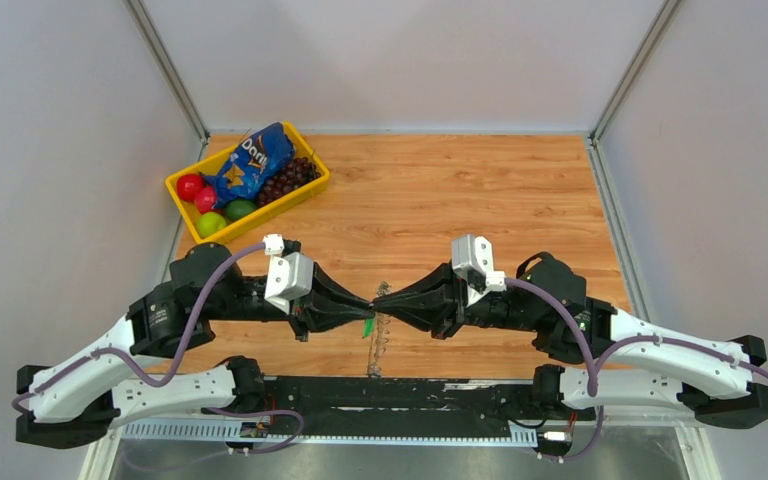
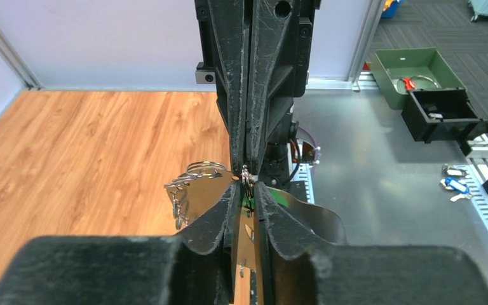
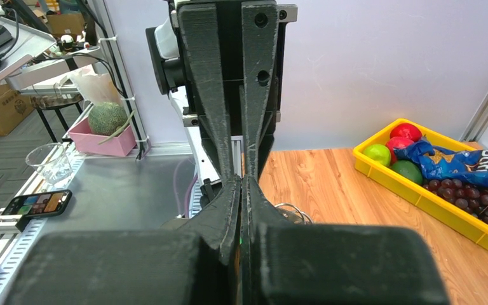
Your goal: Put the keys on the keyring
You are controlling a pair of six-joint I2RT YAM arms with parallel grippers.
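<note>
Left fingers [image 2: 216, 219] and right fingers [image 2: 229, 95] met pinched shut, tip to tip, beside the keyring [image 2: 200, 167], a probably light, stiff, slippery hoop best held on bare wire.

Keys [image 1: 368, 326] almost wholly hidden between left gripper [image 2: 248, 187] fingertips, only a green speck visible, keyring [image 2: 204, 168] partly behind its finger, yellow tray [image 3: 419, 198] right of it cut off.

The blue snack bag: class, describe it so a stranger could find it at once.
On the wooden table, look to the yellow bin at the far left corner. The blue snack bag lies inside, between round fruit and dark grapes, the only blue, printed thing there.
</note>
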